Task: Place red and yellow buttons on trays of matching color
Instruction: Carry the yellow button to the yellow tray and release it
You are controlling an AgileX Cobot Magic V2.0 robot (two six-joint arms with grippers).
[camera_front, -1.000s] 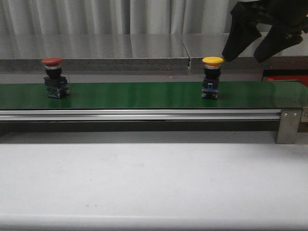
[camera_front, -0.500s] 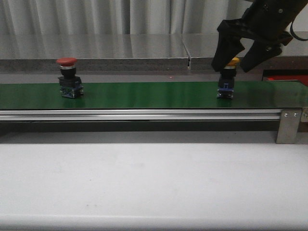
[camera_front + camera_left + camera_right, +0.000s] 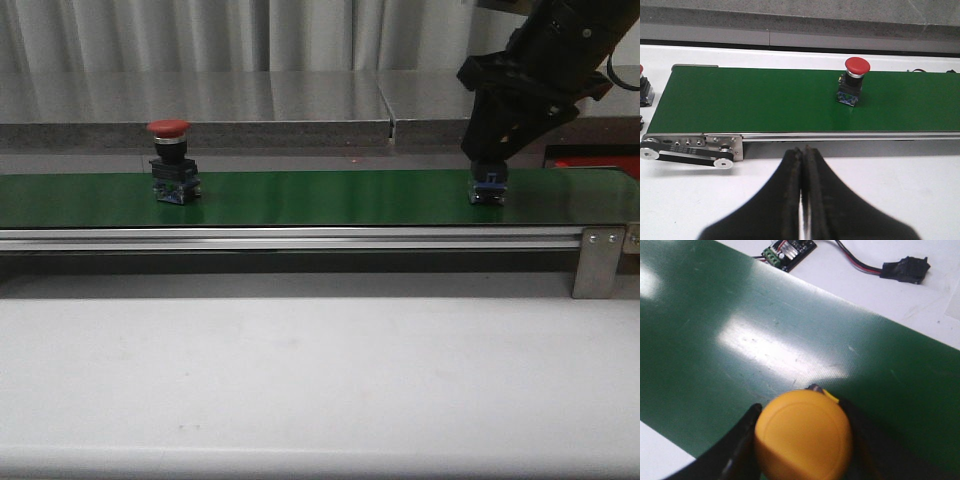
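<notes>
Nothing placed yet; red tray partly visible. Right claw (image 3: 490,165) clamped around yellow button (image 3: 804,435), its base on the green conveyor belt (image 3: 320,197). Red button (image 3: 172,162) stood untouched on the belt. Left claw (image 3: 802,165) closed, empty, over the desk (image 3: 890,190).

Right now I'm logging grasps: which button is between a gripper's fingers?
The yellow button, at the belt's right end, sits between the right gripper fingers. The red button stands untouched, alone.
</notes>
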